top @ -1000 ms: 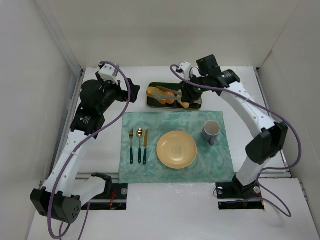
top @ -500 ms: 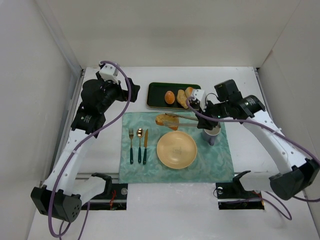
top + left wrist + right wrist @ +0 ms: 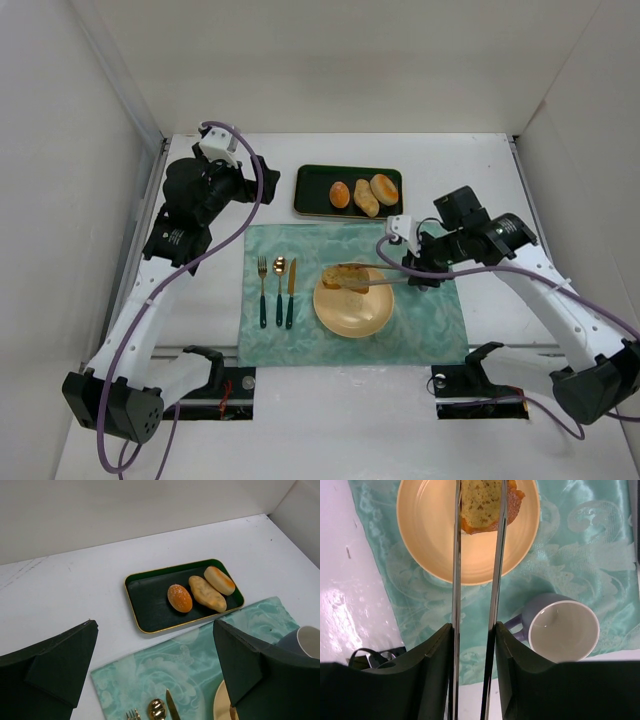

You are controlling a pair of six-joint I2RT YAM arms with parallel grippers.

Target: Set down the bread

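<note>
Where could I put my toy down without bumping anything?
The tray's left half is bare, beside the buns. The mat strip between tray and cutlery is bare too. Crowded around the plate: the right hand's tongs hold the bread there, mug close beside.

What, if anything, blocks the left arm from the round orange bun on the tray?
Nothing visible, so probably yes. The left hand hangs open near the tray, the orange bun lies uncovered, and the right hand holds the bread over the plate.
</note>
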